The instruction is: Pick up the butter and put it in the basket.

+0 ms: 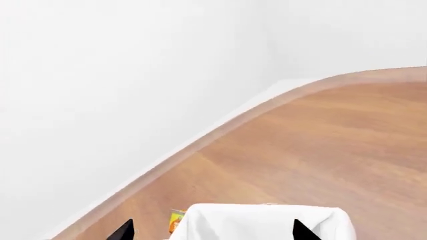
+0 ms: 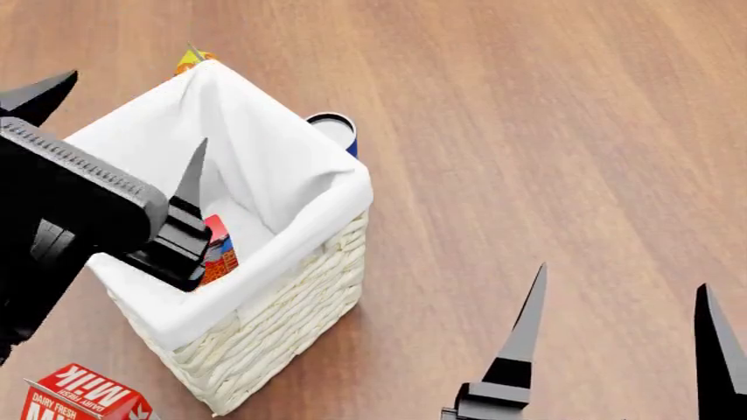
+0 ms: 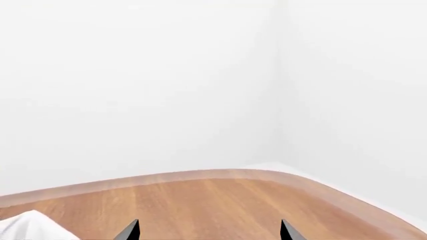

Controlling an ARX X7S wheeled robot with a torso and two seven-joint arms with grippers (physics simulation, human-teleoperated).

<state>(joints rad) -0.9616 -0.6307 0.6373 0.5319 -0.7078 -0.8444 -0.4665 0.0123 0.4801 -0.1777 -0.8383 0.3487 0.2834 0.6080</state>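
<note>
Head view: left arm reaches in from the left edge, its left gripper [image 2: 117,131] hanging over the open mouth of the basket [image 2: 297,289]; jaws spread, nothing between them. One fingertip shows at the far left edge, the other points up over the liner. Right gripper [image 2: 624,324] sits low at the near right, well apart from the basket, jaws spread and empty, tips pointing away from the robot over bare wood.

Basket stands upright on the wooden desk [image 2: 561,131], white cloth liner [image 2: 280,157] folded over the rim. Butter [image 2: 217,249] lies inside the basket at the bottom, red-orange with a blue patch, partly hidden behind the left gripper's body. Not touching either gripper.

Outside the basket: a blue can [image 2: 335,129] just beside its far wall, a small orange-yellow item [image 2: 192,59] behind the far corner (too hidden to identify), a red milk carton [image 2: 82,400] near the near-left corner.

Left wrist view: liner rim [image 1: 260,222] under the two fingertips, same orange item beside it. Right wrist view: only desk, white wall, a sliver of liner.
</note>
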